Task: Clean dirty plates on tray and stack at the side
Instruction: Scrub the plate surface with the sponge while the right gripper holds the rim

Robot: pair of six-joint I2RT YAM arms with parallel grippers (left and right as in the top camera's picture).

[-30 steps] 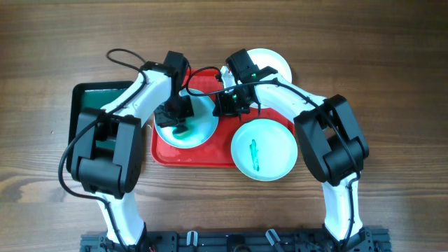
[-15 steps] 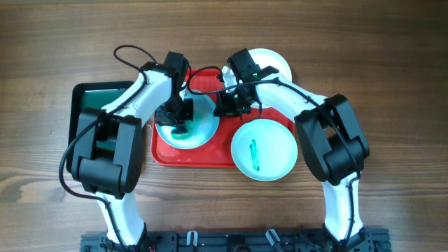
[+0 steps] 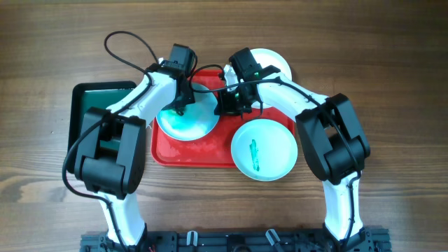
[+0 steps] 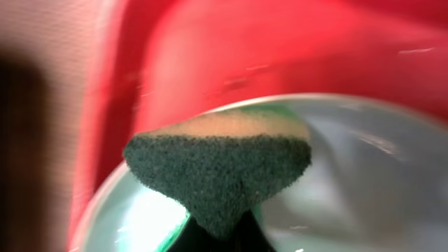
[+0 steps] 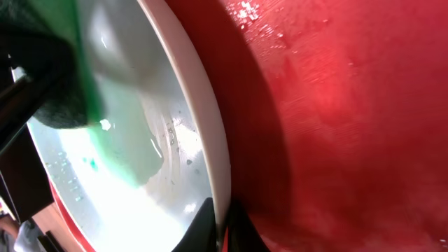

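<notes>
A white plate smeared green lies on the left of the red tray. My left gripper is shut on a green sponge pressed on the plate's far rim. My right gripper is shut on that plate's right rim, over the tray floor. A second plate with a green streak overhangs the tray's right front corner. A third plate shows behind my right arm at the tray's far right corner, mostly hidden.
A dark green black-rimmed tray lies left of the red tray, partly under my left arm. Cables loop over the far table. The brown wooden table surrounds everything.
My left gripper has slid the sponge from the plate's middle toward its far rim. My right gripper and the other plates have not moved.
</notes>
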